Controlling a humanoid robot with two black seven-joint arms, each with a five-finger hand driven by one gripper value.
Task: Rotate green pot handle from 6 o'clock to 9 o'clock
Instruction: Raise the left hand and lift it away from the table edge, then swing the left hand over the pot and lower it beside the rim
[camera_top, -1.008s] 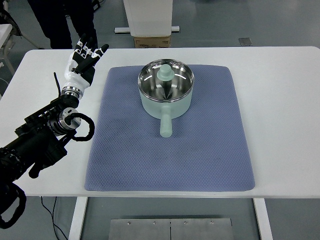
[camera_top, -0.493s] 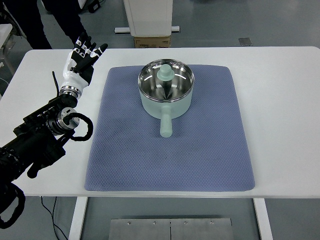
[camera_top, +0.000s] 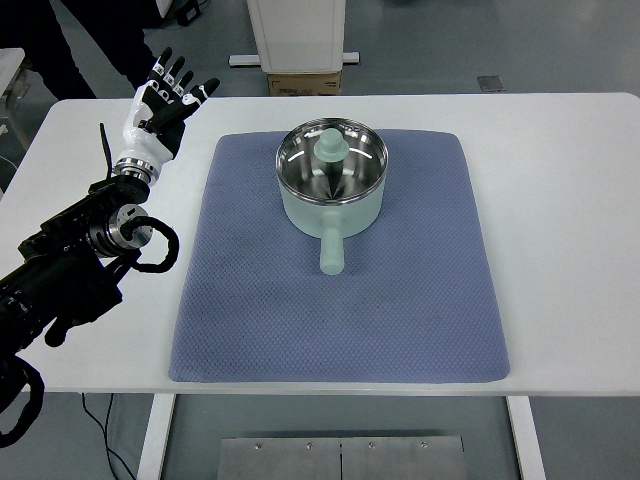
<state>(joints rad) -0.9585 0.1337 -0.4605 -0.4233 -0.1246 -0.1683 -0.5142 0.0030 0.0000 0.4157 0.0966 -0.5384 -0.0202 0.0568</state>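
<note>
Well, pot on mat; left hand far, fingers spread.

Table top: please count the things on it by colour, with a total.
Green: 1, the green pot, its handle pointing toward the camera.
Blue: 1, the mat under it.
Total: 2.
The left hand, fingers spread, hovers apart from both.

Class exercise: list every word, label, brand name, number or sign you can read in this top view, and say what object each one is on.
None can be read.
The cardboard box beyond the table's far edge shows no legible print.
The green pot, the blue mat, the white table and the left hand carry no visible writing.
</note>
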